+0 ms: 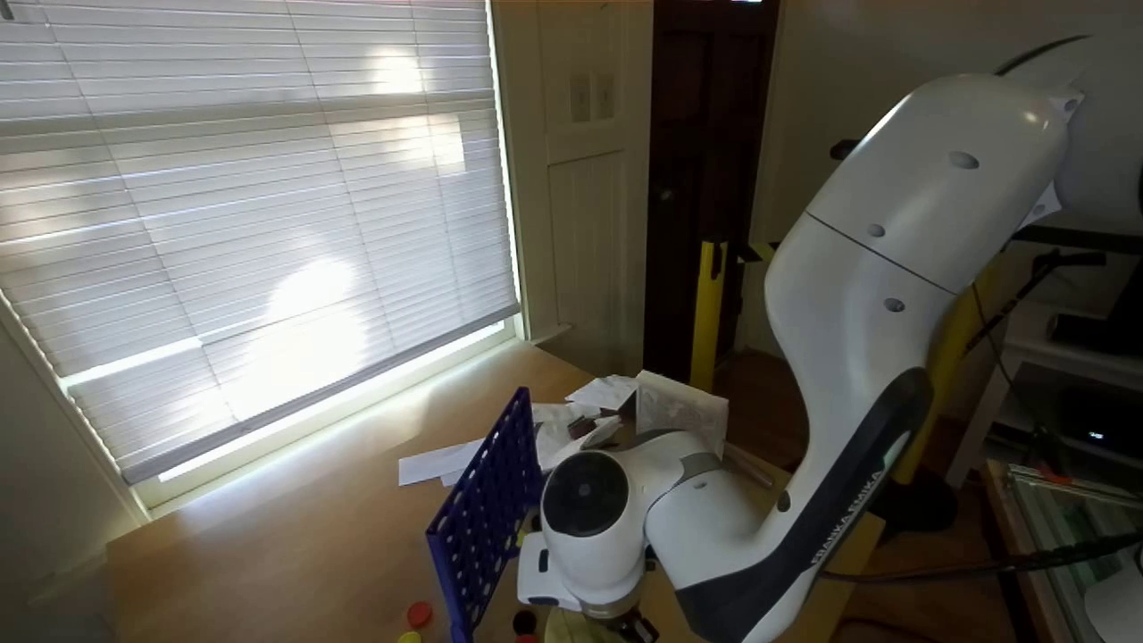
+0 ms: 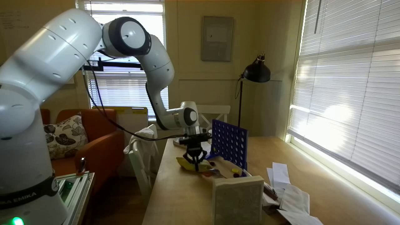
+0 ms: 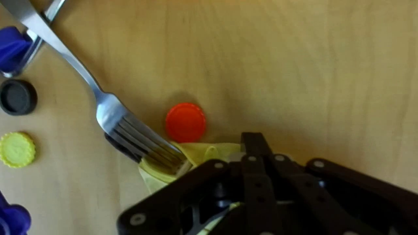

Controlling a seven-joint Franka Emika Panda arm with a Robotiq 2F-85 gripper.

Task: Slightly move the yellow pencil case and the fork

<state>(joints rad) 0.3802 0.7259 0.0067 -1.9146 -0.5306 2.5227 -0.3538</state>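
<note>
The yellow pencil case (image 3: 214,151) lies on the table, partly hidden beneath my gripper in the wrist view. It also shows in both exterior views (image 2: 187,165) (image 1: 571,628). The silvery fork (image 3: 109,109) lies slantwise in the wrist view, its handle toward the top left. Its tine tips meet the fabric at the case's end; I cannot tell if they are inside or on top. My gripper (image 3: 256,140) points down with its fingers together, low against the side of the case. It also shows in an exterior view (image 2: 196,167). No fabric shows between the fingertips.
The blue pegged rack (image 2: 229,142) stands close beside the gripper. A white box (image 2: 238,200) stands nearer the camera, beside loose papers (image 2: 295,198). A red disc (image 3: 185,122) touches the case's edge. A black disc (image 3: 18,97) and a yellow disc (image 3: 17,149) lie left of the fork.
</note>
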